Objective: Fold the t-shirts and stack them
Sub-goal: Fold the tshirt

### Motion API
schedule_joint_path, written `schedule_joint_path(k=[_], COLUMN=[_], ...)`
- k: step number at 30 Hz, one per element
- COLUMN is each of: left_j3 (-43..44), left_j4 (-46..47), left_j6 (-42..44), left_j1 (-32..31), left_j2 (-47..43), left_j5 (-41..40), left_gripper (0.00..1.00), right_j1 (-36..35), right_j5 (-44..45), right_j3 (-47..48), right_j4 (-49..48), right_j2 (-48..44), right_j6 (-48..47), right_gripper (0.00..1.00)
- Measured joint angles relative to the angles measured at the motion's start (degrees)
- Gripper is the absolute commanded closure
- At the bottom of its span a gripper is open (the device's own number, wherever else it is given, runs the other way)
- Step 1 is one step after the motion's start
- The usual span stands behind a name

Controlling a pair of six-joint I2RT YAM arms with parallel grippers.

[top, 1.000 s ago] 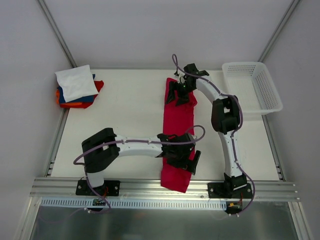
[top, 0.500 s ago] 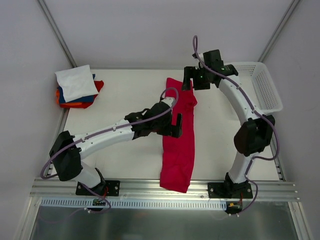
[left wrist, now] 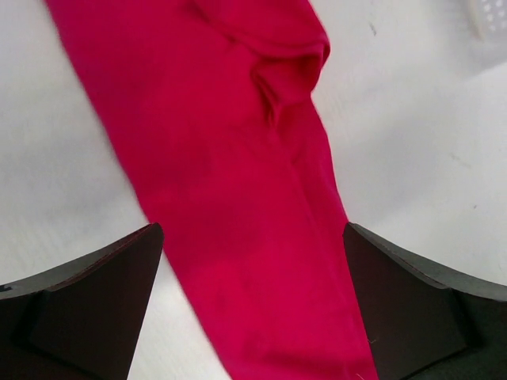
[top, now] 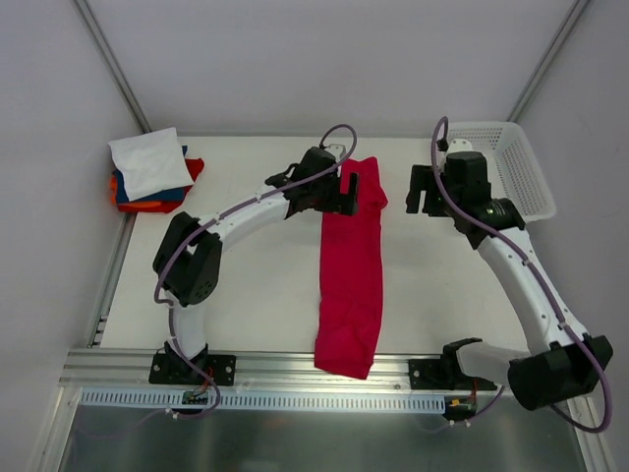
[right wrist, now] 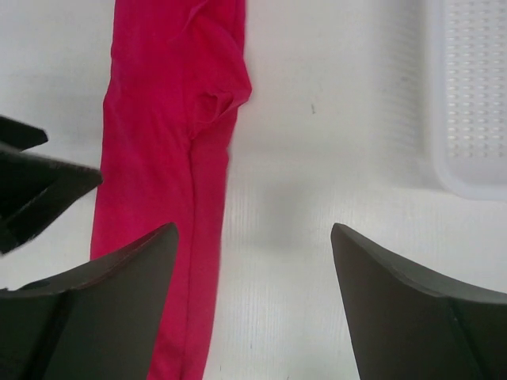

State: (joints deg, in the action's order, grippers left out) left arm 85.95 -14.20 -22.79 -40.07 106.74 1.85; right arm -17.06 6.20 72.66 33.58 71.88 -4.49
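Note:
The crimson-red t-shirt (top: pixel 352 270) lies folded into a long narrow strip down the middle of the table, its near end hanging over the front edge. My left gripper (top: pixel 346 190) is open and hovers over the strip's far end, empty; the left wrist view shows the red cloth (left wrist: pixel 230 182) between the spread jaws. My right gripper (top: pixel 425 191) is open and empty, above bare table to the right of the strip's far end; the strip (right wrist: pixel 170 182) shows at the left of the right wrist view. A stack of folded t-shirts (top: pixel 150 171), white on top, sits far left.
A white plastic mesh basket (top: pixel 496 177) stands at the far right corner, just right of my right gripper; it also shows in the right wrist view (right wrist: pixel 471 95). An aluminium rail (top: pixel 295 366) runs along the table's front edge.
My left gripper has travelled from the strip's near end up to its far end. My right gripper has pulled away from the far end to the right.

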Motion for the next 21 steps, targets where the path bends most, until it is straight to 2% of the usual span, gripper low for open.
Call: schedule_joint_path(k=[10,16,21], left_j3=[18.64,33.38,36.87], left_j4=[6.69,9.05,9.38], left_j6=[0.87,-2.6,-7.67], left_j1=[4.28,6.05,7.41], left_j2=[20.24,32.02,36.79], left_j5=[13.79,22.08,25.99], left_gripper=[0.01,0.01,0.01], right_j1=[0.0,0.0,0.0], right_j5=[4.13,4.15,4.07], right_j3=[-7.69,-8.11,-8.5], right_j4=[-3.39,-3.28,-2.86], right_j2=[-16.59,-17.94,-18.82], right_j6=[0.63,0.63,0.98], right_gripper=[0.18,0.18,0.18])
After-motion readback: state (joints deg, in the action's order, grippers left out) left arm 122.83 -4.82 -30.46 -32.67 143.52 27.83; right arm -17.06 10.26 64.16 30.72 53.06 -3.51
